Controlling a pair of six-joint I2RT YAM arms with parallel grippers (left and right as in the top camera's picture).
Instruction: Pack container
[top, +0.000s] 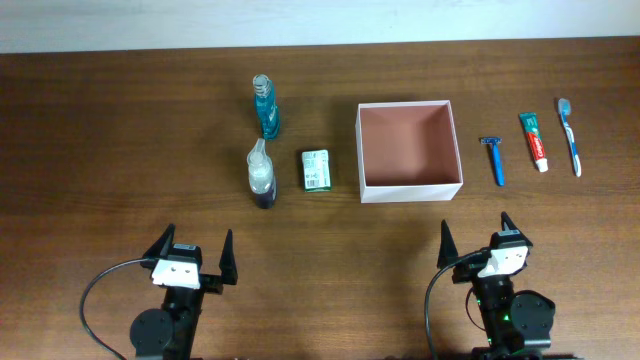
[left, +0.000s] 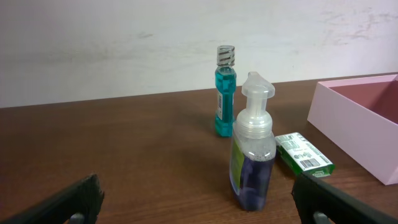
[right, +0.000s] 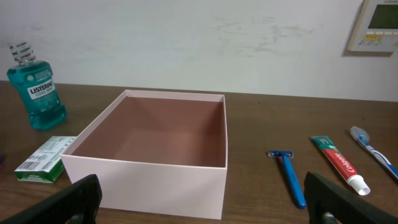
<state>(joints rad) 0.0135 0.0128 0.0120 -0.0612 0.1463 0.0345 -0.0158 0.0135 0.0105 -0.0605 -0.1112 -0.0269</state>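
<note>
Mid-table, a bit R of ctr, sits the container (top: 410, 192): square, shallow, thin white walls, pinkish-brown floor fully showing. All four walls stand free, w/ no item touching them.

L of the container, the green-and-white soap box (top: 316, 169) lies nearest, w/ a narrow strip of wood btwn it and the L wall. Further L is a foam pump bottle (top: 261, 175) w/ dark purple liquid, upright. Beyond that, toward the far edge, stands a teal mouthwash bottle (top: 266, 108), also upright.

R of the container, items lie side by side w/ gaps btwn them: blue razor (top: 494, 160) closest, then toothpaste tube (top: 534, 141), then toothbrush (top: 570, 135) furthest out. None overlap.

On the container's far side, bare wood runs to the back edge. On its near side, a broad open band of table (top: 330, 240) lies btwn the front wall and both arms.

Left end effector (top: 199, 233) is on the near side, well L of the container, approx in line w/ the pump bottle. Its jaws are spread wide, gripping and touching nothing. In the left wrist view its black fingers (left: 74, 200) sit at the lower corners.

Right end effector (top: 475, 222) is on the near side, just R of the container's front-R corner. Its jaws are equally wide and empty. In the right wrist view its fingers (right: 62, 202) frame the container's front wall and the razor.
</note>
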